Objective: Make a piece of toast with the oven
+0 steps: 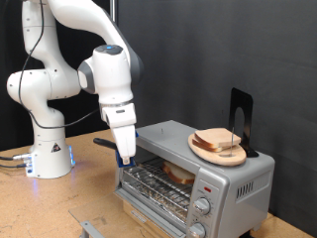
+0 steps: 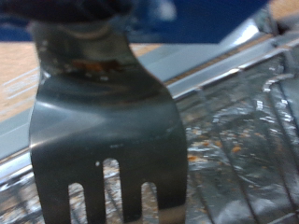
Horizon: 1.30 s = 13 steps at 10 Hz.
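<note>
One claw (image 1: 127, 157) clamped on fork (image 2: 105, 140) at oven (image 1: 198, 169) mouth; toast (image 1: 179, 173) inside; no legible writing.

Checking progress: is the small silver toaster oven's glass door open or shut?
Open: the silver toaster oven shows its wire rack uncovered, with a bread slice inside.

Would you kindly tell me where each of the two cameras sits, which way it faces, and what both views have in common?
Exterior view: off the arm, facing the white Franka arm and the small silver box-shaped toaster oven, whose door hangs open; the gripper is down at the oven's opening; pale bread slices lie on a round wooden plate atop the oven.
Wrist view: on the hand, looking along a dark metal fork-like spatula towards the oven's wire rack; the fingers themselves are not clear.
Shared: the oven and its rack.
</note>
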Available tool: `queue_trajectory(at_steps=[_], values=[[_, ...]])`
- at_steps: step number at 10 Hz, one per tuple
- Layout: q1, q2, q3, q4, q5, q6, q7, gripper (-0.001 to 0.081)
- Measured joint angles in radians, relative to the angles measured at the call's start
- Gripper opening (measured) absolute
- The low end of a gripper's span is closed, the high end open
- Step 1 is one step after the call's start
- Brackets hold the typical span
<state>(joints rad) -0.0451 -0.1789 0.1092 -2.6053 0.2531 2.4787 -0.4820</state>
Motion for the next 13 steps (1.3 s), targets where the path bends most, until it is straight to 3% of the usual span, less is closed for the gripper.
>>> queue_trajectory(at_steps=[3, 7, 10, 13], values=[[0.000, -0.032, -0.046, -0.039, 0.115, -0.026, -0.075, 0.0406], [-0.027, -0.093, -0.092, -0.102, 0.135, -0.050, -0.093, 0.0406], [-0.038, -0.103, -0.097, -0.118, 0.137, -0.032, -0.054, 0.0406], [-0.037, -0.131, -0.129, -0.119, 0.248, -0.039, -0.115, 0.0406]])
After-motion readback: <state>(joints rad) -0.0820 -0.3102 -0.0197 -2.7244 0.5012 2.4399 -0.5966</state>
